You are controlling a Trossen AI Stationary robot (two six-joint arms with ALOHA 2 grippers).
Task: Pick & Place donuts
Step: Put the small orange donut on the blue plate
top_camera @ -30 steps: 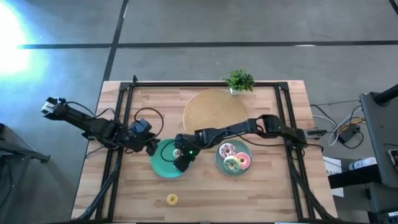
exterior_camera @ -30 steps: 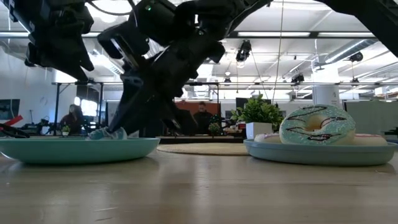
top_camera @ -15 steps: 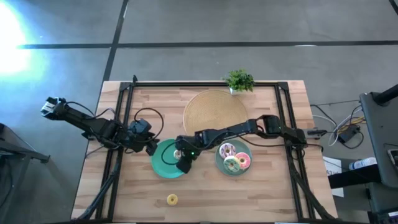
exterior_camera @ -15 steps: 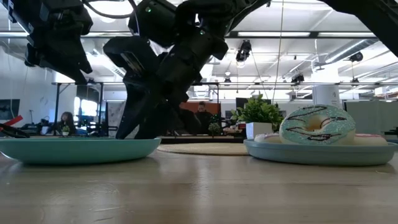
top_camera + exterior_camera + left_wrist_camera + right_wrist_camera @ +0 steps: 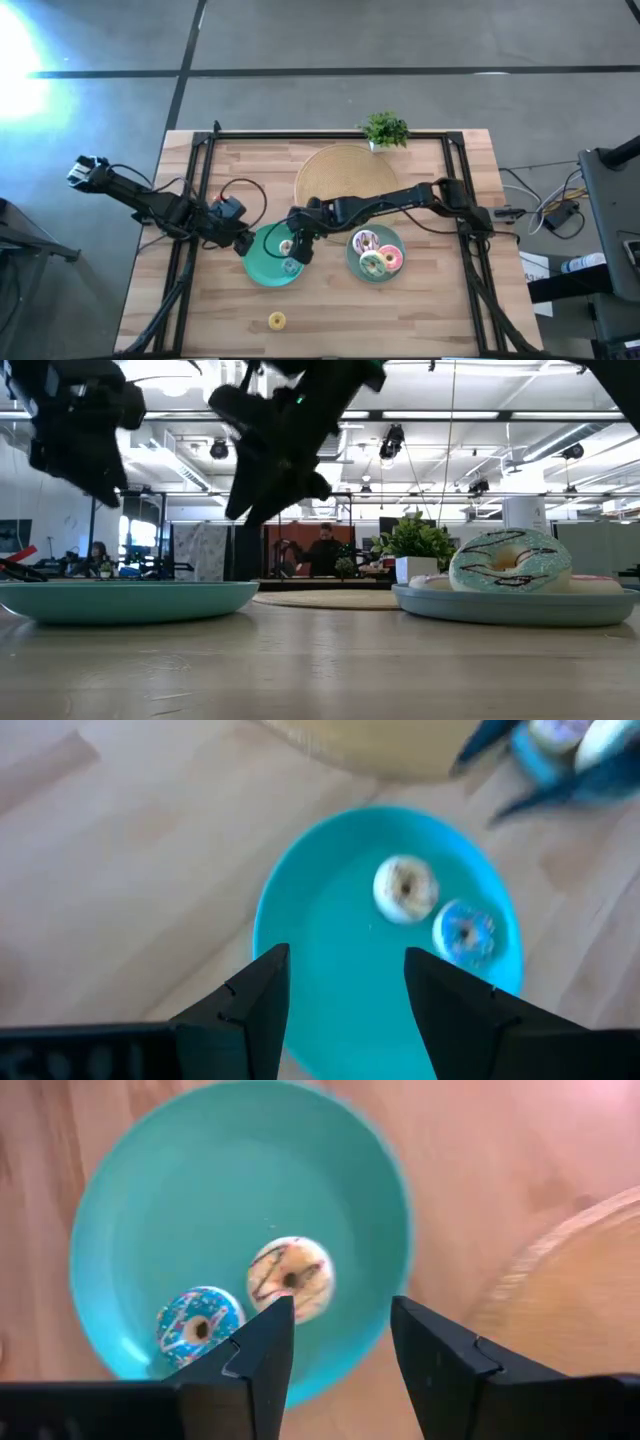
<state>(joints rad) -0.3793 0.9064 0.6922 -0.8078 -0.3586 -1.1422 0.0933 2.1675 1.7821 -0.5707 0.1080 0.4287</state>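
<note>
A teal plate [image 5: 262,262] lies left of centre and holds two tiny donuts, a cream one [image 5: 292,1278] and a blue one [image 5: 200,1325]. My right gripper [image 5: 340,1350] hangs open above this plate's right part, clear of both donuts, and is raised well off it in the low view [image 5: 275,450]. My left gripper [image 5: 345,990] is open too and hovers at the plate's left rim [image 5: 243,243]. A second plate [image 5: 352,262] to the right carries three larger donuts, the green-iced one [image 5: 510,560] among them. A yellow donut [image 5: 277,320] rests flat on the table near the front edge.
A round tan mat [image 5: 345,175] lies at the far middle, with a small potted plant [image 5: 385,130] behind it at the table's far edge. A black frame [image 5: 205,150] runs along the table's sides. Bare wood [image 5: 400,315] lies in front of both plates.
My right gripper has opened and let go of the blue donut, which now lies on the left plate beside the cream one. The gripper has then risen from the plate's surface to well above it.
</note>
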